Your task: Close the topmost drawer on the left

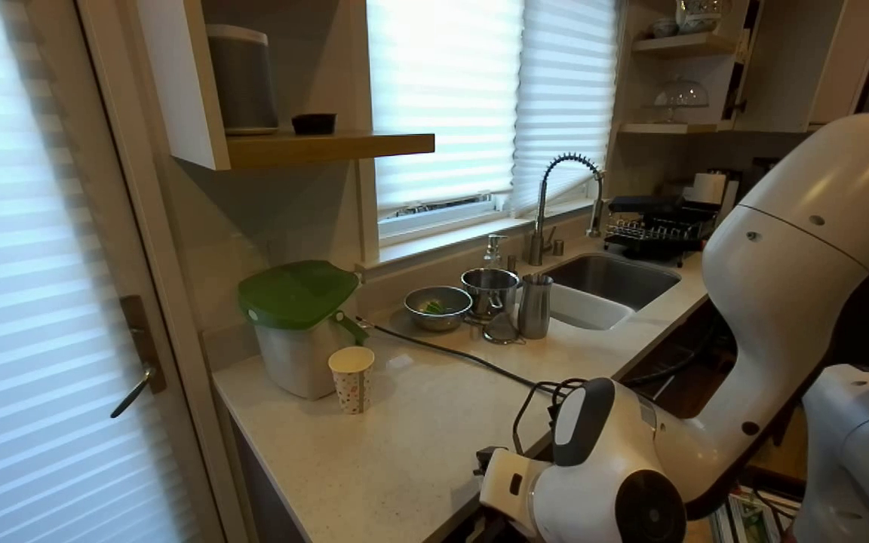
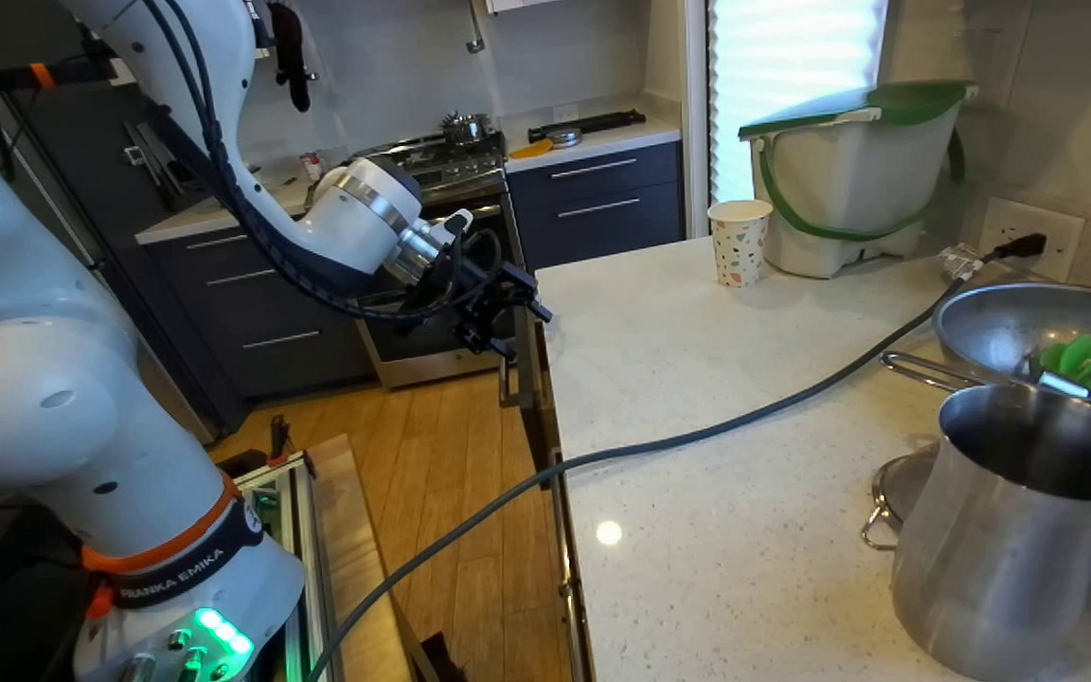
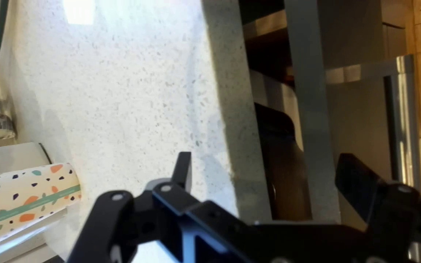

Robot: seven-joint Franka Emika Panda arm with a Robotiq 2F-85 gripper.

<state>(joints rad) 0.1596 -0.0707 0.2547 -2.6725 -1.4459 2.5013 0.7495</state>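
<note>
The drawer (image 3: pixel 311 109) under the counter is pulled partly out; the wrist view shows a gap between its front panel and the counter edge. Dark and brown things, hard to make out, lie inside. Its metal bar handle (image 3: pixel 404 120) is on the outer face. In an exterior view the drawer front (image 2: pixel 531 379) juts out below the gripper. My gripper (image 3: pixel 267 164) is wide open and empty. One finger is over the countertop, the other just outside the drawer front. It also shows in an exterior view (image 2: pixel 524 332), above the counter's edge; elsewhere the arm mostly hides it.
The white speckled countertop (image 2: pixel 678 350) borders the drawer. A patterned paper cup (image 2: pixel 740 244) stands by a green-lidded bin (image 2: pixel 849 189). A dark cable (image 2: pixel 735 421) crosses the counter and hangs over its edge. A metal pitcher (image 2: pixel 1010 549) and bowl (image 2: pixel 972 308) stand farther along.
</note>
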